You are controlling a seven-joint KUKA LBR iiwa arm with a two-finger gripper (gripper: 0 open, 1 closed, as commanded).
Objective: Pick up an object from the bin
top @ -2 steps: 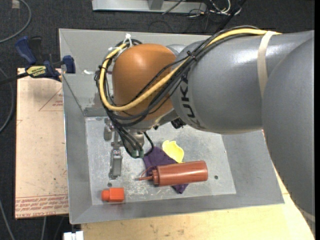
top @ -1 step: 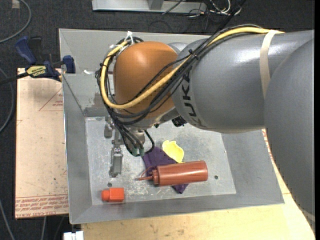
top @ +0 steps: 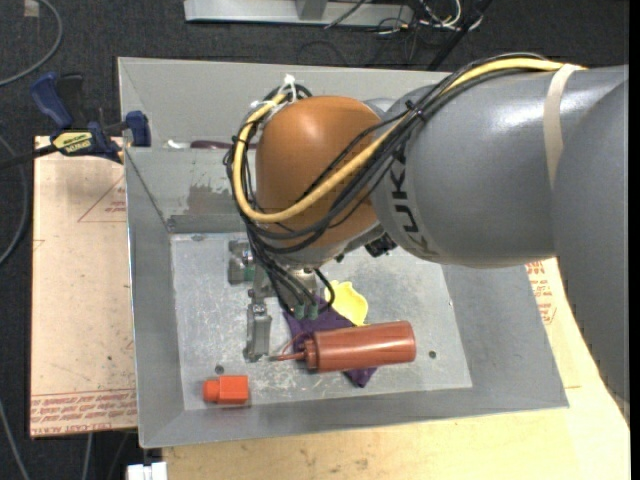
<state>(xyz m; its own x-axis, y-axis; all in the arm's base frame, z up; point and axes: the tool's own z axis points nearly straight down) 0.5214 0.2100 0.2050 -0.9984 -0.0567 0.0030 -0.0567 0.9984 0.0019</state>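
My gripper (top: 258, 336) reaches down under the arm's wrist to the bin floor, left of centre. Just to its right lies a red-brown squeeze bottle (top: 362, 346) on its side, its nozzle pointing left toward the gripper. The bottle rests on a purple cloth (top: 318, 320), which spreads from beneath the wrist to below the bottle. A yellow piece (top: 348, 302) lies on the cloth just behind the bottle. A small orange block (top: 227, 390) sits apart near the front left corner, below and left of the gripper. Nothing shows held in the gripper.
The arm with its orange cover and cables comes in from the right and hides the bin's middle and back right. Bare floor shows along the left side and at the front right of the bin.
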